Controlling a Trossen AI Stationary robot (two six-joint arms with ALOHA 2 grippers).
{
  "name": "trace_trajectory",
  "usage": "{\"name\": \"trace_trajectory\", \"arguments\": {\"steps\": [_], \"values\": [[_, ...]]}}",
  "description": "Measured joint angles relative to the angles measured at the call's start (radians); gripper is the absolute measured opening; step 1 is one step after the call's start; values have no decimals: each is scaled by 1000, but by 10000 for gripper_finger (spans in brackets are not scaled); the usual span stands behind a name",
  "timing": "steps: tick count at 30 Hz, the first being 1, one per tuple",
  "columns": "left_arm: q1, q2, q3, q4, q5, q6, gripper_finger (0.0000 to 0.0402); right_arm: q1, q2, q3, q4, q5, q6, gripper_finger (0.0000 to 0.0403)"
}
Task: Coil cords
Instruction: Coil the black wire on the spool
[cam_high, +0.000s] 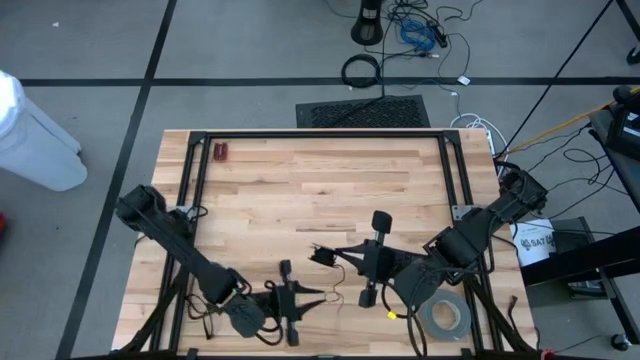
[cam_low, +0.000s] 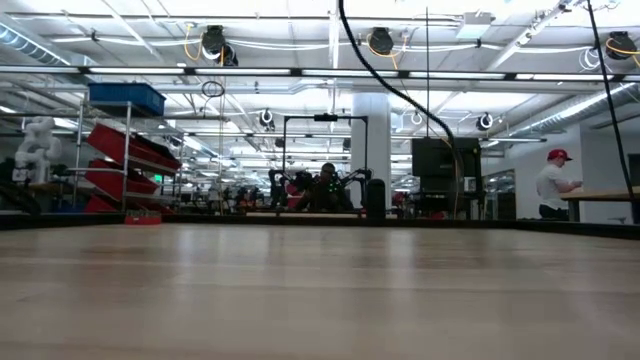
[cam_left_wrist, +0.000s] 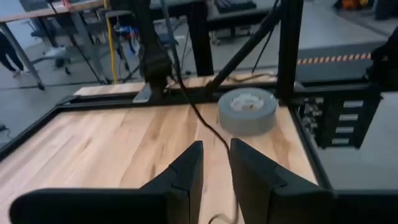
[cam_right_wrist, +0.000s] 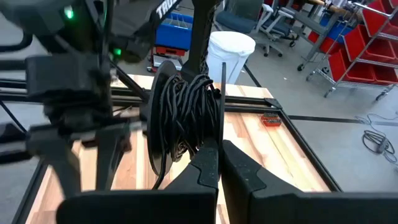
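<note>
The cords are one thin black cord, mostly wound on a small black spool held above the middle of the table by my right gripper, which is shut on it. A loose strand trails from the spool toward the near edge and runs through the gap between the fingers of my left gripper, which is open. Whether those fingers touch the strand cannot be told. Neither gripper shows in the low view. My right gripper pinches the spool's rim between its two fingers. The fingers come roughly level from the table's right side. The spool stands above the fingertips, lifted clear of the table, with one strand hanging off it.
A grey tape roll lies at the near right corner. A small red object sits at the far left. A black frame rail runs around the tabletop, with posts at the near right.
</note>
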Motion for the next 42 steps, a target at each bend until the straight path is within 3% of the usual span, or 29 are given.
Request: {"name": "trace_trajectory", "arguments": {"steps": [10,18,23,27,35,42], "values": [[6,161,0,297,-15,3,87,0,0,0,-2,-2,-11,0],[15,267,0,457,51,1,102,0,0,0,-1,-4,-23,0],[36,290,0,463,70,1,146,0,0,0,-1,-6,-24,0],[38,300,1,455,26,2,173,0,0,0,-1,-7,-25,0],[32,299,1,455,5,2,180,0,0,0,-1,-7,-31,0],[3,299,1,462,122,1,180,0,0,0,-1,-7,-35,0]]}}
